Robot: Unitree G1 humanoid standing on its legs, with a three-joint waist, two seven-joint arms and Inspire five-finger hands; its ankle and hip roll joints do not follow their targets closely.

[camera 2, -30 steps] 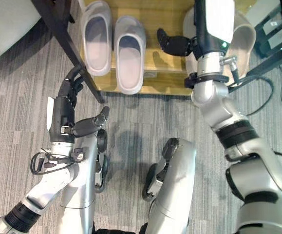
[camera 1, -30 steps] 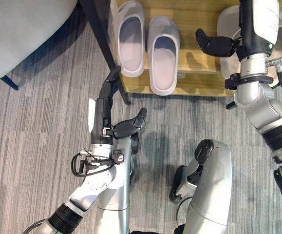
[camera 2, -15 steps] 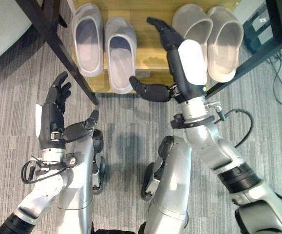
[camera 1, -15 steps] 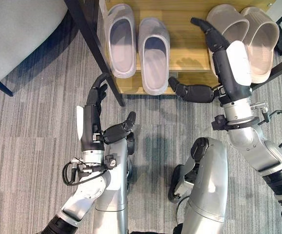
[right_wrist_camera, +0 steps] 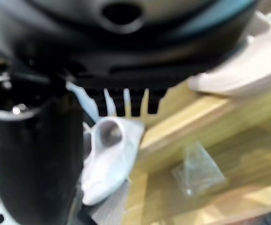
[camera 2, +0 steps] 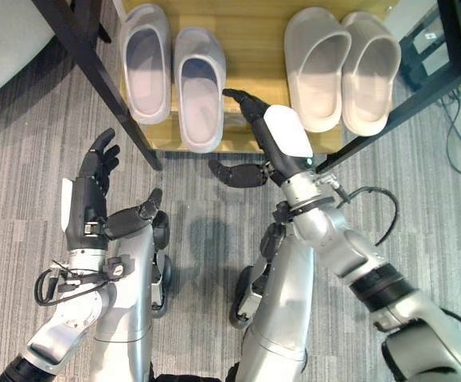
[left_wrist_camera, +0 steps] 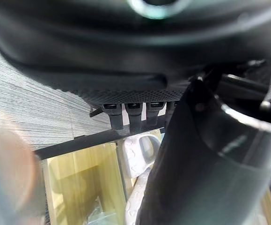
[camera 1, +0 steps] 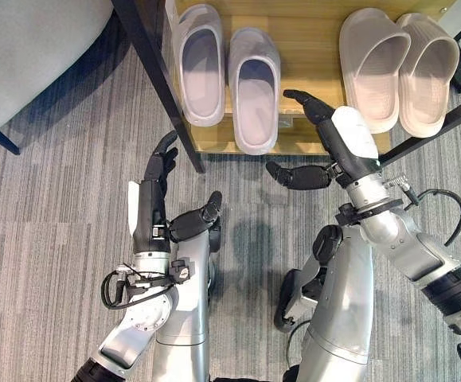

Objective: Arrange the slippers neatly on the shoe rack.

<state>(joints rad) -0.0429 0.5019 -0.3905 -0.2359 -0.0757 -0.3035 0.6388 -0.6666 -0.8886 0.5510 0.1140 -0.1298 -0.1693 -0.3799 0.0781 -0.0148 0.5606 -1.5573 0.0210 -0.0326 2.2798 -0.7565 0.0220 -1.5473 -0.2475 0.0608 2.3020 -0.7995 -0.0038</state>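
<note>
Two pairs of slippers lie on the wooden shoe rack (camera 1: 314, 48). The pale lilac pair (camera 1: 201, 64) (camera 1: 254, 87) lies side by side on the left, and the right one sticks out a little over the front edge. The beige pair (camera 1: 369, 68) (camera 1: 427, 72) lies together on the right. My right hand (camera 1: 337, 139) hovers open over the rack's front edge between the pairs, holding nothing, its thumb (camera 1: 294, 176) out over the carpet. My left hand (camera 1: 152, 195) stands open above the carpet, left of the rack's black post.
A black frame post (camera 1: 154, 79) slants down beside the lilac pair. A grey upholstered seat (camera 1: 31, 48) fills the upper left. A small clear plastic bag (right_wrist_camera: 198, 171) lies on the shelf near the front. Grey striped carpet (camera 1: 55, 239) covers the floor.
My right hand has drawn back from over the beige slippers to the rack's front edge, leaving both beige slippers uncovered side by side. My left hand stays open and has barely moved.
</note>
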